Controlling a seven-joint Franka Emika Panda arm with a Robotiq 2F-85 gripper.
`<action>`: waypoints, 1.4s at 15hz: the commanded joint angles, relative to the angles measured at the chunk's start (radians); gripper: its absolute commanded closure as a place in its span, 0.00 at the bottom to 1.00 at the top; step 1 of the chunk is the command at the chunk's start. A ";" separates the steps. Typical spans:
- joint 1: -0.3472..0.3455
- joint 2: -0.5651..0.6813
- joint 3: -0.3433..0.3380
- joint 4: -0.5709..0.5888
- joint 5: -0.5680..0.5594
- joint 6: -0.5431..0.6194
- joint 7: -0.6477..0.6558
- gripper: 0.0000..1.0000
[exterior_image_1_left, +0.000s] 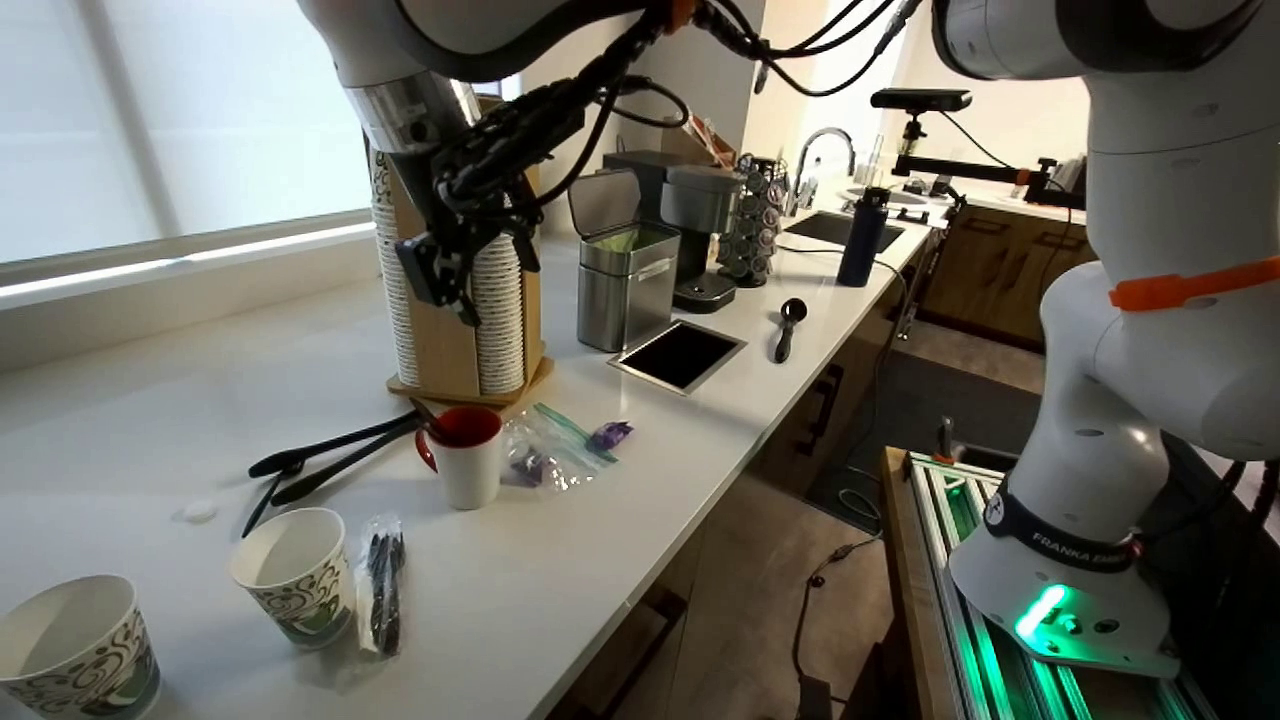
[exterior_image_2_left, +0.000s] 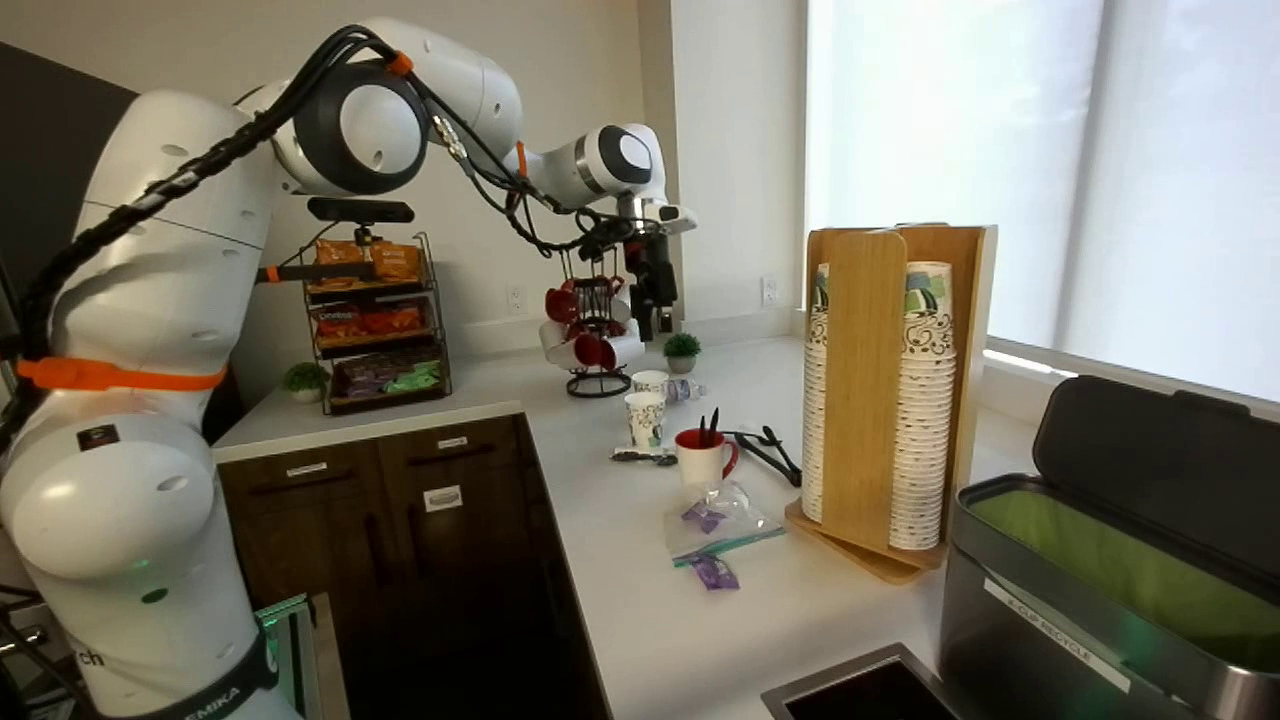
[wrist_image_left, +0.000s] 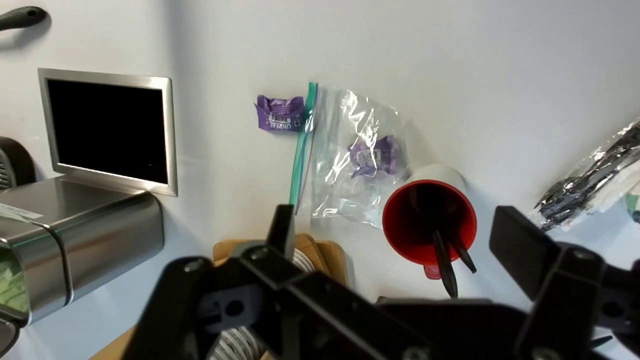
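Black sticks (wrist_image_left: 445, 265), lower ends invisible inside the red-lined mug (exterior_image_1_left: 470, 478)

The arm (exterior_image_2_left: 170, 270) is glossy white and rounded, one round joint cap (exterior_image_2_left: 380, 127) ringed in black. Black cables (exterior_image_2_left: 188, 178), probably braid-sleeved, run along it, and orange straps (exterior_image_2_left: 120, 377) circle it. A black collar (exterior_image_1_left: 1070, 548) is lettered FRANKA EMIKA above a glowing green light (exterior_image_1_left: 1040, 611). One link ends in a silver ring (exterior_image_1_left: 388, 112); the black, angular gripper (wrist_image_left: 394, 226) shows round screw heads (wrist_image_left: 194, 264).

Claw (exterior_image_1_left: 490, 284) above red-and-white mug (exterior_image_1_left: 470, 474)
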 joint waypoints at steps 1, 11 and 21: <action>0.050 0.151 -0.045 0.145 -0.019 -0.098 -0.034 0.00; 0.065 0.424 -0.110 0.375 -0.001 -0.339 -0.119 0.00; 0.105 0.452 -0.100 0.308 -0.249 -0.167 -0.419 0.00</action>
